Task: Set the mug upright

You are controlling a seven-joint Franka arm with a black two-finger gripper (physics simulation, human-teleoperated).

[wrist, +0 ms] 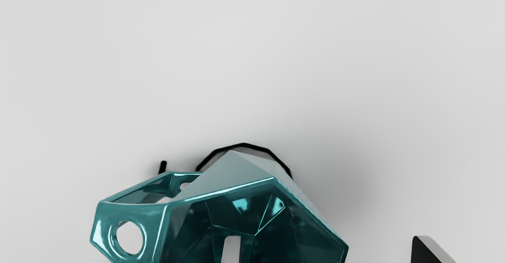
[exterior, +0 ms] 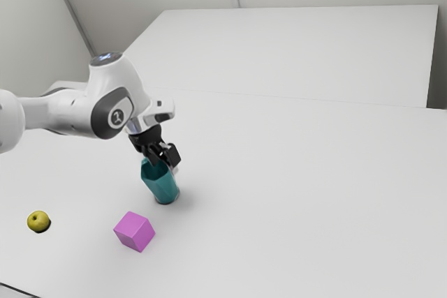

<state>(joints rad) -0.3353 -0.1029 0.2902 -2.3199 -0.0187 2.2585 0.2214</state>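
Up front there's a magenta cube (exterior: 134, 231) and yellow apple (exterior: 38, 220), then the teal mug (exterior: 161, 183), mouth up on the counter (exterior: 279, 193), roughly upright, maybe leaning slightly. Fingers (wrist: 232, 250) are wide open, holding nothing, one inside the mouth; dragging sideways could tip it. Wrist view reveals that plus the handle (wrist: 152, 219); exterior view adds cube and apple.

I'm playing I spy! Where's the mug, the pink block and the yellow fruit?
Mug (exterior: 164, 187): exterior view, on its outer wall.
Pink block (exterior: 131, 233): exterior view, on one flat face.
Yellow fruit (exterior: 38, 222): exterior view, on its round middle.
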